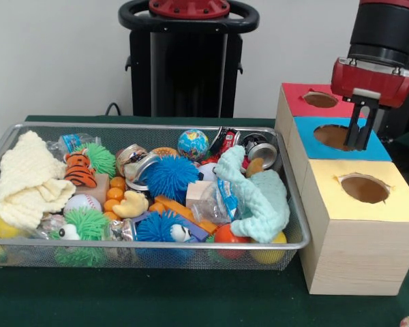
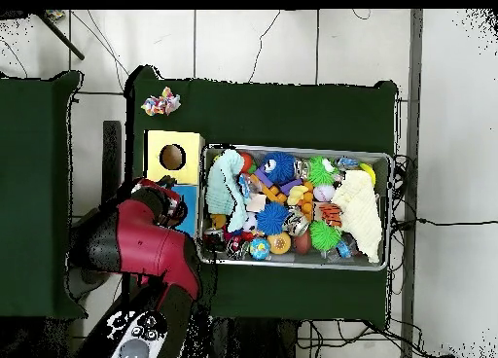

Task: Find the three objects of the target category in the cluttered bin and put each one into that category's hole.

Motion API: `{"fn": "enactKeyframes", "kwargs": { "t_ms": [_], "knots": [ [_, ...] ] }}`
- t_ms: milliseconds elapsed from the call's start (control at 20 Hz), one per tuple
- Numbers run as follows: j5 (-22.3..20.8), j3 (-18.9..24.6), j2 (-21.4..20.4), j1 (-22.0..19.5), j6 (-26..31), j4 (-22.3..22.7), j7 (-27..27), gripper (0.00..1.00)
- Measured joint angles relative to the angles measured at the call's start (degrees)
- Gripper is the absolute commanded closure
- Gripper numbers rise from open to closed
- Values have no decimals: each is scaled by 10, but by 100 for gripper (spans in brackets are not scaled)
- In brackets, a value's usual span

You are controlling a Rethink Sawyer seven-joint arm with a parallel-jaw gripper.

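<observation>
The wire-mesh bin [image 1: 150,127] is full of toys. A pale-yellow knitted cloth [image 1: 27,180] lies at its left end and a mint-green knitted cloth [image 1: 259,197] at its right end. In the overhead view they show as the yellow cloth [image 2: 362,213] and the mint cloth [image 2: 226,179]. A small white printed cloth [image 2: 160,104] lies on the table outside the bin, beyond the yellow-topped box. My gripper [image 1: 358,136] hangs over the hole [image 1: 332,136] in the blue-topped box [image 1: 382,148], with nothing visibly in it.
A red-topped box [image 1: 296,95] stands behind the blue one and a yellow-topped box [image 1: 358,204] in front of it. The bin holds spiky blue and green balls, a toy tiger, a rubber duck, a globe ball and orange balls. My arm [image 2: 146,247] covers the red box from above.
</observation>
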Motion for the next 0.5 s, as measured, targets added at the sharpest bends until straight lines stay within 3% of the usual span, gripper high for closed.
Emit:
{"fn": "enactKeyframes", "kwargs": {
  "t_ms": [500],
  "knots": [
    [-27,32,-29,-26,27,8,0,100]
  ]
}}
